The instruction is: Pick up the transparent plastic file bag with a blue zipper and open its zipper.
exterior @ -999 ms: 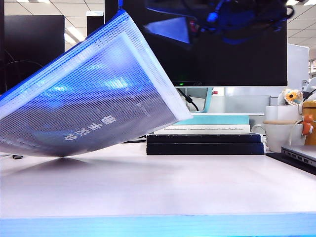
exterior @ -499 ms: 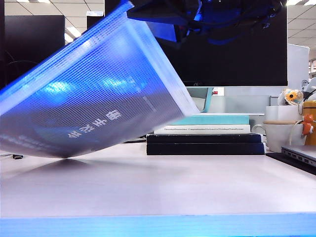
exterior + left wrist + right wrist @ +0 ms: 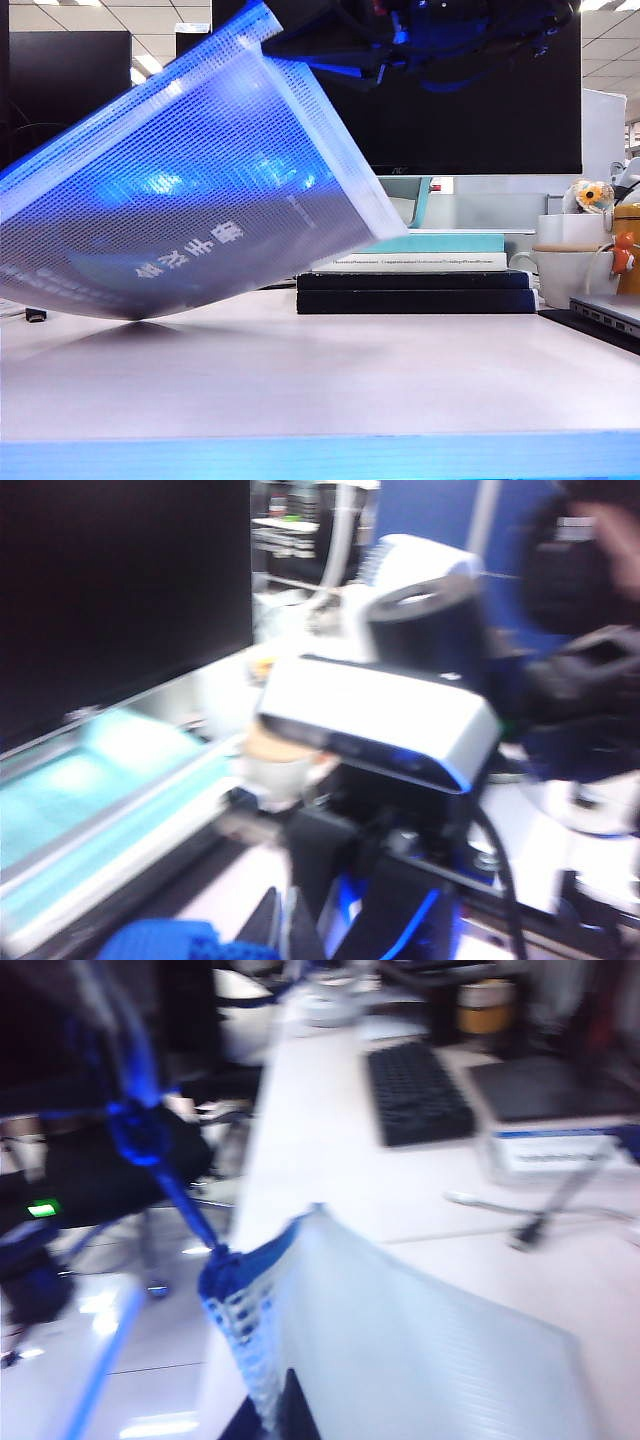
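From the left of the desk point(image 3: 320, 380) I have the transparent plastic file bag point(image 3: 190, 200) raised off the surface and tilted, its low left edge hanging just above the desk while its high corner lifts toward the top middle, in front of the dark monitor point(image 3: 470, 110). My left gripper point(image 3: 285, 935) shows only as a dark sliver at the edge of its own camera, beside a scrap of blue mesh; its jaws are pressed together, and I judge it is what keeps the bag up, though I cannot make out the contact. I read that lifted pose as deliberate: it presents the blue zipper point(image 3: 120, 125), running along the upper sloping edge, for the other arm. The bag itself is a translucent whitish-blue sheet with a fine mesh grid, blue-bordered, with printed characters showing reversed through it. At the high corner the right gripper point(image 3: 345, 45) is a dark blurred shape touching the bag. In its wrist view the knotted blue cord pull point(image 3: 140, 1135) stretches away from the corner; the jaws are closed, but on what I cannot tell. Further right, stacked books point(image 3: 415, 275) and mugs point(image 3: 570, 265) sit clear.
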Available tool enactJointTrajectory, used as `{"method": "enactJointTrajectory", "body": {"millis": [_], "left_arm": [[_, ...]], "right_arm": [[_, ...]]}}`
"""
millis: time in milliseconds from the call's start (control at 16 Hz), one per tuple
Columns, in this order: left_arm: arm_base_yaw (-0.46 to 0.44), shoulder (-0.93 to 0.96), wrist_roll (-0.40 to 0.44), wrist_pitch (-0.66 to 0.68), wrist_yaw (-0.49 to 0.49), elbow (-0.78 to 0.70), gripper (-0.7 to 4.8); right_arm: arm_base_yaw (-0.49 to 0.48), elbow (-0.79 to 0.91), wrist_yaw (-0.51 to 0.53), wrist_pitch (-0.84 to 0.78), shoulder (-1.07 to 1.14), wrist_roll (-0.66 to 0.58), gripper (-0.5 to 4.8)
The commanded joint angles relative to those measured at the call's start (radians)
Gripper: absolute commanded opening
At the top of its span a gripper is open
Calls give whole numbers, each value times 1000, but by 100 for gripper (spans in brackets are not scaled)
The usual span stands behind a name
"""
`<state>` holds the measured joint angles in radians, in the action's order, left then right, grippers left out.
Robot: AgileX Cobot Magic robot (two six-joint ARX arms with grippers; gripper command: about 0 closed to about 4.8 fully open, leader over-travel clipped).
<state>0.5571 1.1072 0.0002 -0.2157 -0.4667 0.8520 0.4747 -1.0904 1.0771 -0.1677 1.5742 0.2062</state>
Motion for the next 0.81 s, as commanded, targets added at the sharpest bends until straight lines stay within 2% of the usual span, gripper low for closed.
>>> {"method": "enactJointTrajectory", "body": {"millis": [62, 250, 624, 812], "left_arm": [[-8, -4, 80, 71, 124, 8, -6], [-16, -4, 105, 132, 246, 2, -6], [-26, -4, 105, 179, 248, -2, -6], [-26, -4, 172, 255, 345, -3, -6]], "right_arm": [[-14, -5, -24, -18, -11, -24, -5], [-21, -6, -34, -27, -32, -23, -5], [-53, -55, -114, -24, -65, -24, -5], [-97, -55, -93, -23, -82, -71, -5]]}}
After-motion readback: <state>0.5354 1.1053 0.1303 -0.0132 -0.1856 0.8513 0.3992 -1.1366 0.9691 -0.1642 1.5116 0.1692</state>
